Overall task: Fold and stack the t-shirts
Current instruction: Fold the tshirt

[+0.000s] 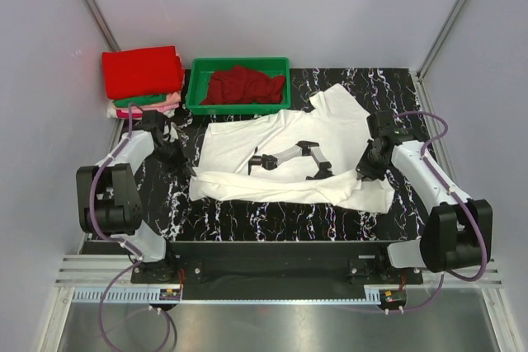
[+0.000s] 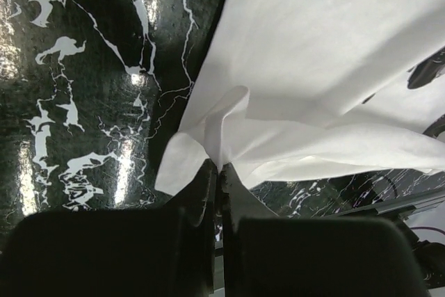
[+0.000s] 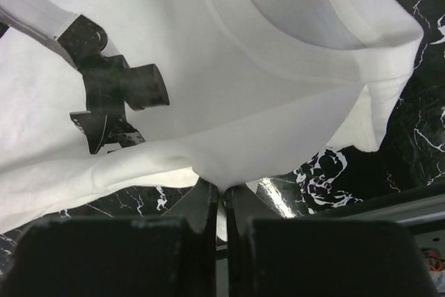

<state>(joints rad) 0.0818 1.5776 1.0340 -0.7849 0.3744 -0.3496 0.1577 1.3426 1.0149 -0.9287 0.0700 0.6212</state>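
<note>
Now: white t-shirt [image 1: 280,142], robot-arm print, lies spread mid black marble table [image 1: 247,220]. L gripper [image 2: 220,169] fingers pressed together, pinching hem corner. R gripper [image 3: 223,190] likewise, pinching cloth fold nr collar. Cloth likely light, limp, prob sags btwn grips; best held at corners/hem, kept taut. Folded shirt stack [image 1: 142,80] far-left.

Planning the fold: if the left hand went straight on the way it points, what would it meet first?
The white t-shirt that the left hand is shut on: its bunched cloth lies right ahead, probably with the marbled table behind it.
</note>
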